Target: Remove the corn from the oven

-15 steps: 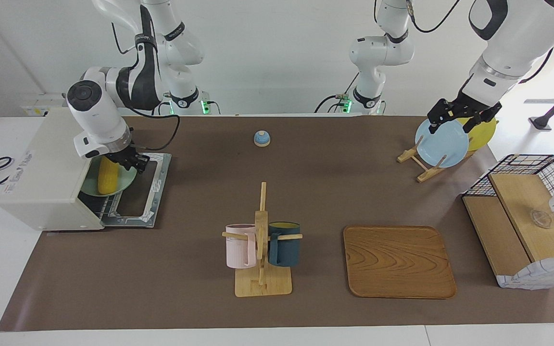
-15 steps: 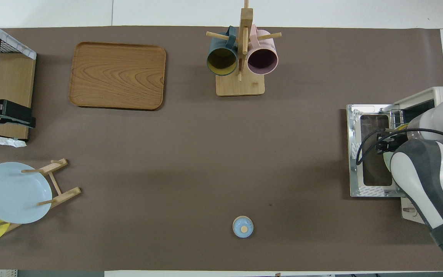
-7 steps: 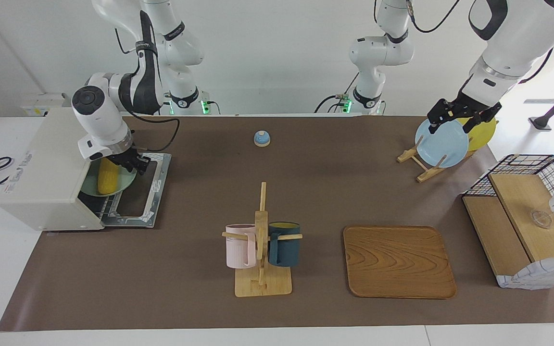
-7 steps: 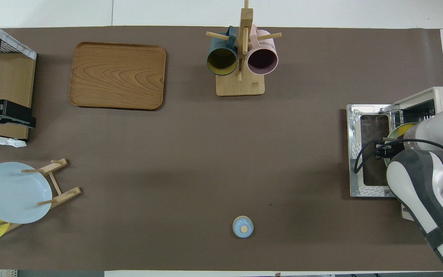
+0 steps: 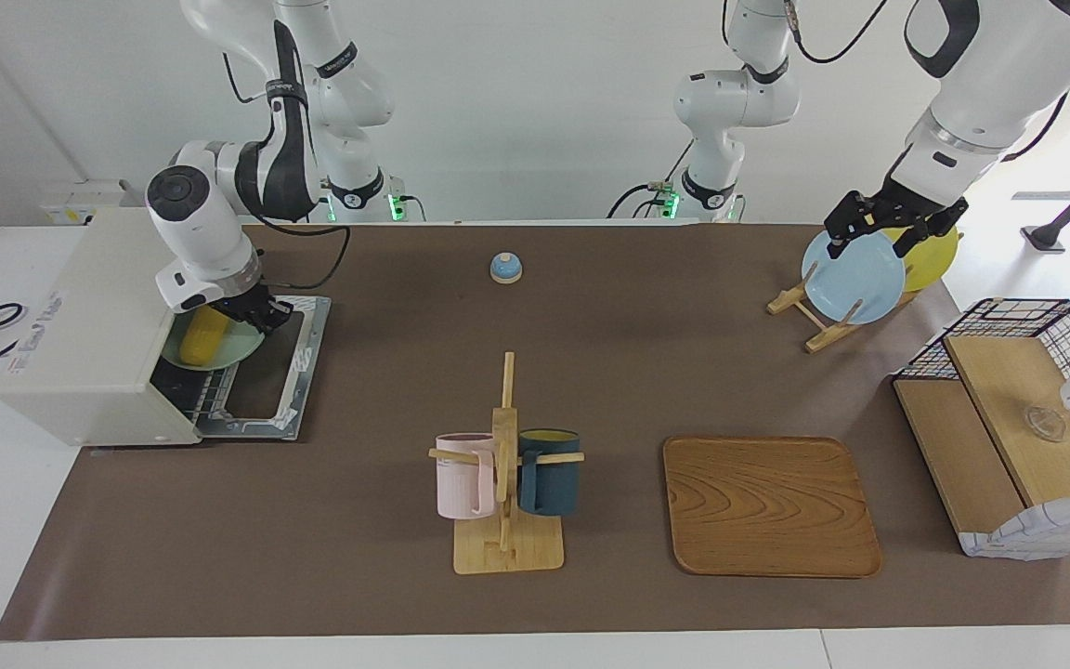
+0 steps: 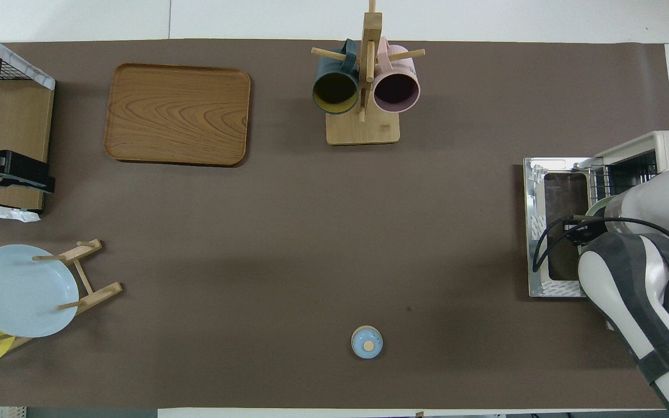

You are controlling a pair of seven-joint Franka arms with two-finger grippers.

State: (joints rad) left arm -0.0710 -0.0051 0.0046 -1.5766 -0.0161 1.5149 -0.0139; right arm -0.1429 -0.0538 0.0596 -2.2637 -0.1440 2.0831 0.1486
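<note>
**Ana:** Compared with a second ago, the right arm's wrist has swung nearer the robots, and the pale green plate [image 5: 236, 351] with the corn [image 5: 201, 336] on it sits a little lower at the oven [image 5: 80, 353] mouth.

**Ben:** So the corn isn't out yet?

**Ana:** No. It lies on that plate, partly under the oven's roof, above the wire rack [image 5: 196, 400] and the dropped door [image 5: 284, 372]. The right pincer [image 5: 261, 316] is clamped on the plate's rim, not on the corn.

**Ben:** Start nearest the robots. What else is there?

**Ana:** The left pincer [image 5: 883, 232] waits in the air by the blue plate [image 5: 855, 279], at the left arm's end of the table [image 5: 386, 576]. It is wide open. A small bell [image 5: 505, 268] is also near the robots, then the oven. Farther out stand the mug rack [image 5: 504, 483] and the wooden tray [image 5: 770, 506].

**Ben:** What could go wrong?

**Ana:** I think the corn is loose. A grip on one edge lets the plate sag, so the cob could roll off onto the door. Lifting too early could knock the corn or the plate's rim against the oven's roof. Pulling out crooked could catch the plate on the rack.
</note>
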